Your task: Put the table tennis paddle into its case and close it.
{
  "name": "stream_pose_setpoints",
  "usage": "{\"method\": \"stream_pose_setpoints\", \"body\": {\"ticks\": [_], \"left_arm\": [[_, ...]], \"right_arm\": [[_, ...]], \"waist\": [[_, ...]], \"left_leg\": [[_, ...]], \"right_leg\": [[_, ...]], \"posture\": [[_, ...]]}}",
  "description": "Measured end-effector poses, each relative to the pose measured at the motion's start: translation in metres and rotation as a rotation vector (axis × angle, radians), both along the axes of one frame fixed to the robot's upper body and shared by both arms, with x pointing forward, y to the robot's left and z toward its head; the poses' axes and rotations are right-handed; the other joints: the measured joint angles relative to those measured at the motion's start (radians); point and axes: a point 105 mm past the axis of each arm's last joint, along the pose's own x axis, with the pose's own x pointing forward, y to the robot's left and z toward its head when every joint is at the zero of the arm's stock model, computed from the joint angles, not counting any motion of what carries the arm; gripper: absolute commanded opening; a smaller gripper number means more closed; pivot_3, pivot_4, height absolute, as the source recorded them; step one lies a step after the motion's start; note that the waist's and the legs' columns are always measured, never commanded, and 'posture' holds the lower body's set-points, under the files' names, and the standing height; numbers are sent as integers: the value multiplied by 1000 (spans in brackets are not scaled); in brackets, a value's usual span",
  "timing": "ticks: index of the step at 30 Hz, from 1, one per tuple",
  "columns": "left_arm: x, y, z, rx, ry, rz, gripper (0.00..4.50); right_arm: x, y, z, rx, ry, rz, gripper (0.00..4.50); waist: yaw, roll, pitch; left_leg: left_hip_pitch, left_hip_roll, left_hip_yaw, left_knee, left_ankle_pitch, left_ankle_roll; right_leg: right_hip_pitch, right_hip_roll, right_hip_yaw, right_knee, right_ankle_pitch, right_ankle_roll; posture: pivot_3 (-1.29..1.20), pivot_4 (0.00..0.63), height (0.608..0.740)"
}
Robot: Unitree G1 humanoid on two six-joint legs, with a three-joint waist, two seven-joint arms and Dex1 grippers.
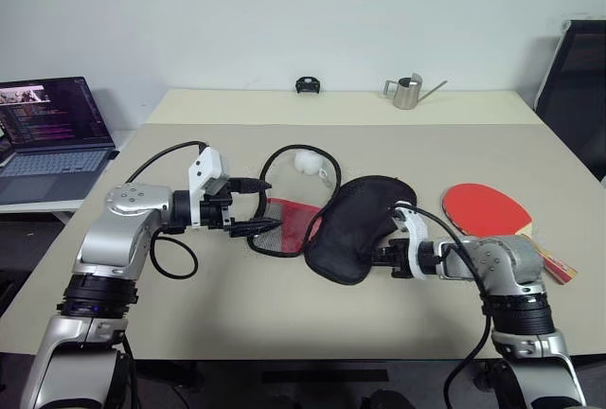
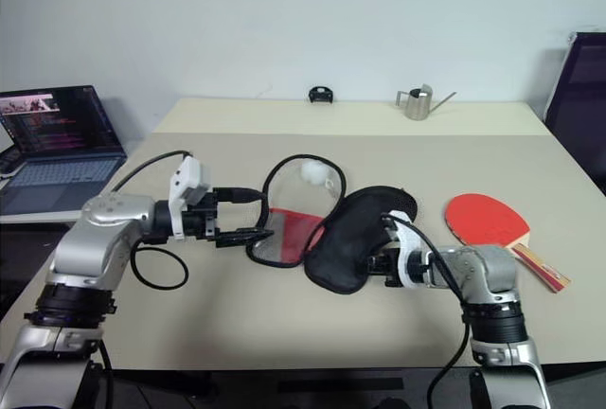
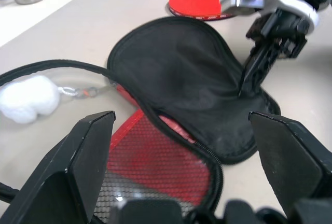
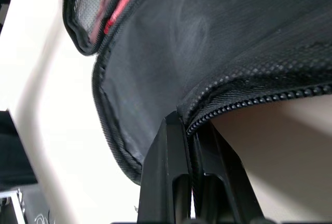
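Right gripper: the right gripper (image 4: 193,146) is pinched tight on the zippered black edging of the case (image 1: 365,224), holding the black flap by its rim; judged a grip meant to lift or peel that flap so the pouch opens.
Left gripper: the left gripper (image 1: 254,208) hangs with its fingers spread wide and nothing between them, hovering just over the red mesh half of the case, likely poised to pin or take that half while the other arm pulls.
Case: unzipped and splayed on the bench (image 1: 284,305) between the two grippers, black flap towards the right gripper, red mesh panel under the left one.
Fluffy ball: a white fluffy ball (image 1: 308,163) on a short chain lies just beyond the left gripper, inside the loop of the zip edge.
Table tennis paddle: the table tennis paddle (image 1: 485,208) rests flat on the bench, just beyond the right gripper and outside the case, not yet picked up.
Far bench: a small metal watering can (image 1: 408,92) stands well apart at the back.
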Motion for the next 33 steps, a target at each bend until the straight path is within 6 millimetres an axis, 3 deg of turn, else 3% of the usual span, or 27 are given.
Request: {"method": "stream_pose_setpoints", "body": {"ticks": [7,12,21,33], "left_arm": [[-4,-3,1,5,8,-22,4500],[-5,-3,0,4,13,-29,4500],[-6,-5,-3,9,29,-36,4500],[-6,-10,-4,13,35,-52,4500]], "right_arm": [[-15,-44,9,-150,3,68,15],[-11,-61,8,-197,-12,66,15],[20,-58,8,-216,-87,46,15],[37,-75,8,-298,-86,103,15]], "waist": [[1,0,0],[1,-1,0],[1,-1,1],[2,-1,1]], "left_leg": [[-1,0,-1,0,0,0],[-1,0,-1,0,0,1],[-2,0,-1,1,0,0],[-2,0,-1,1,0,0]], "right_leg": [[0,0,-1,-1,0,0],[0,0,-1,-1,0,0],[0,0,-1,0,0,0],[0,0,-2,-1,0,0]], "posture": [[0,150,740],[0,150,740],[0,150,740],[0,150,740]]}}
